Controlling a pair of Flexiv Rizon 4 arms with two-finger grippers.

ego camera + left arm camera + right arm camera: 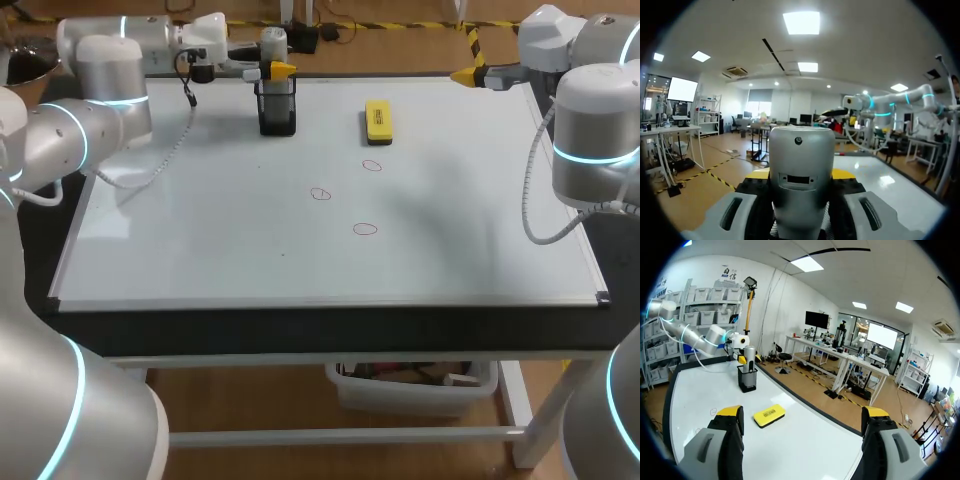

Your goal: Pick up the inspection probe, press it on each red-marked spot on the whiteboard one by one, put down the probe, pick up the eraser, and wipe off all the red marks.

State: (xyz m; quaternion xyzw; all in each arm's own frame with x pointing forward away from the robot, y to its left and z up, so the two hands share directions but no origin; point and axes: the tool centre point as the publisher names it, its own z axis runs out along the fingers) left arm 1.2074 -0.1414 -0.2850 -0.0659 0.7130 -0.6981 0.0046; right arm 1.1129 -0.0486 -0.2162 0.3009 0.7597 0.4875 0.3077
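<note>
At the far left of the whiteboard (200, 240), item one: the black holder (277, 112), upright, with the grey inspection probe (273, 42) standing in it, its top proud of the rim. Your left gripper (270, 70) was clenched on that probe. The left wrist view showed its fingers (735, 212) pressed to the grey barrel from both sides. The probe was not yet lifted, so far as could be judged, since its lower end sat inside the holder.

Item two: the yellow eraser (378, 121), flat on the board, right of the holder and well apart from it.

Item three: three red marks, small ovals, about the board's middle. The far mark (372, 166) lay just near of the eraser. The left mark (320, 194) lay nearer and leftward. The near mark (365, 229) was nearest of all. None was wiped.

Item four: your right gripper (470, 74), released and spread wide, holding nothing, at the board's far right edge.

Step in hand, by this reading: the first, picking up the probe. The next move called for a straight upward draw, so the probe cleared the holder without tipping it. After that came a carry to one mark and a plumb press upon it.
</note>
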